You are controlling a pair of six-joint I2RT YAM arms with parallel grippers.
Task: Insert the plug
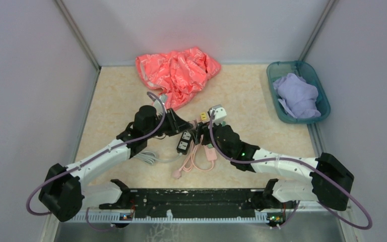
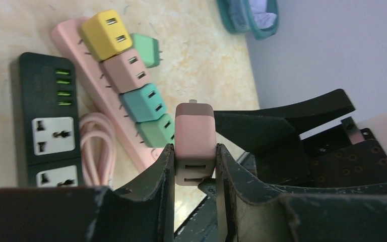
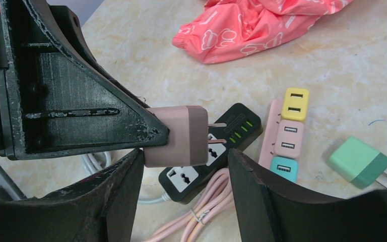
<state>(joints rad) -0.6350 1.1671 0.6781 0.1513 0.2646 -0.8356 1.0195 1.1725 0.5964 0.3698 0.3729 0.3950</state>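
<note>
Found the left pincer (image 2: pixel 195 154) clamped on the dusty-pink plug (image 2: pixel 195 126), one finger pressed to each flat side. Saw the plug held clear of the counter (image 2: pixel 206 60) and in no socket, with its two prongs (image 3: pixel 215 132) bare and level in the right wrist view. Noted the right pincer (image 3: pixel 185 160) spread wide and holding nothing, its fingers (image 3: pixel 254 186) standing either side of the plug. Could not judge contact between the nearer finger and the plug's lower corner.

Spotted a black power strip (image 3: pixel 209 161) on the counter beneath the plug. Just beside it, picked out a pink power strip (image 2: pixel 91 80) carrying a row of adapters (image 2: pixel 140 101), with a loose green adapter (image 3: pixel 360 162) apart from them. Saw a coiled pink cable (image 2: pixel 98 146) between the two strips. Farther back, made out a crumpled coral bag (image 1: pixel 177 73) and a teal bin (image 1: pixel 276 70) holding a lilac cloth (image 1: pixel 296 96).
</note>
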